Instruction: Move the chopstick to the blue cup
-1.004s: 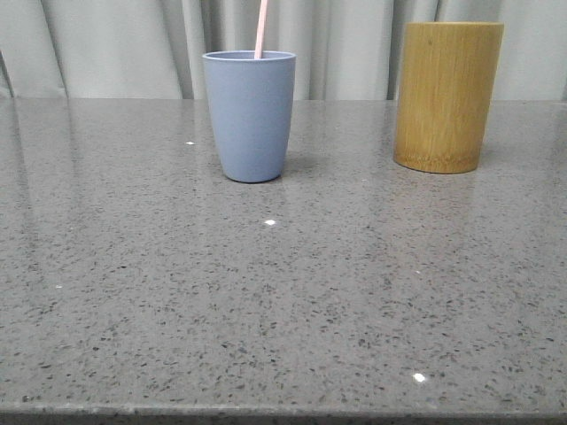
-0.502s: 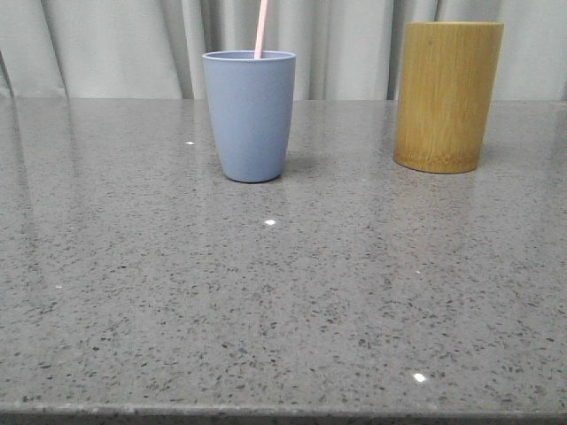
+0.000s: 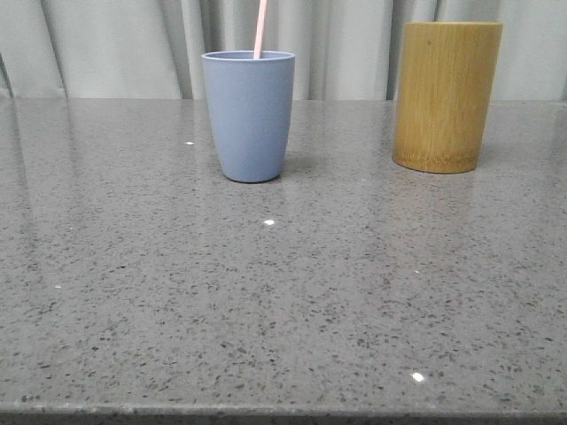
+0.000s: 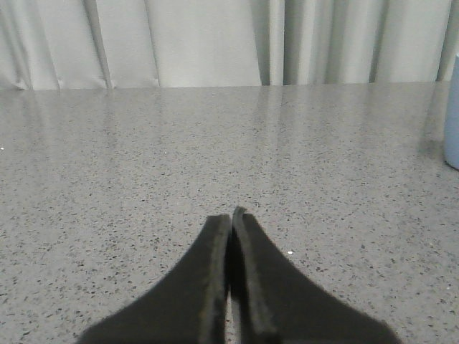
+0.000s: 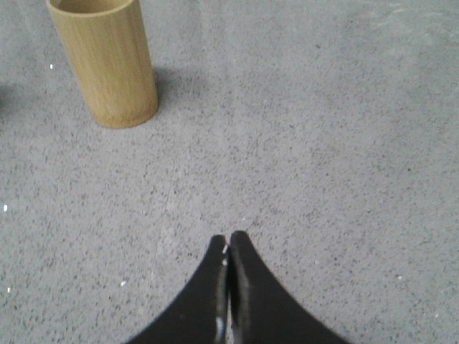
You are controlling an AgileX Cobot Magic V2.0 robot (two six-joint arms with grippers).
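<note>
The blue cup (image 3: 249, 115) stands upright on the grey table, left of centre in the front view. A pale pink chopstick (image 3: 260, 28) rises out of its mouth, running past the top of the frame. A sliver of the blue cup (image 4: 452, 115) also shows at the edge of the left wrist view. My left gripper (image 4: 231, 215) is shut with nothing between its fingers, low over bare table. My right gripper (image 5: 228, 240) is shut and empty too, some way from the bamboo holder. Neither gripper appears in the front view.
A tall yellow-brown bamboo holder (image 3: 447, 96) stands to the right of the blue cup; the bamboo holder (image 5: 105, 61) shows again in the right wrist view. Grey curtains (image 3: 106, 44) hang behind the speckled table (image 3: 283, 301), whose front edge lies along the bottom.
</note>
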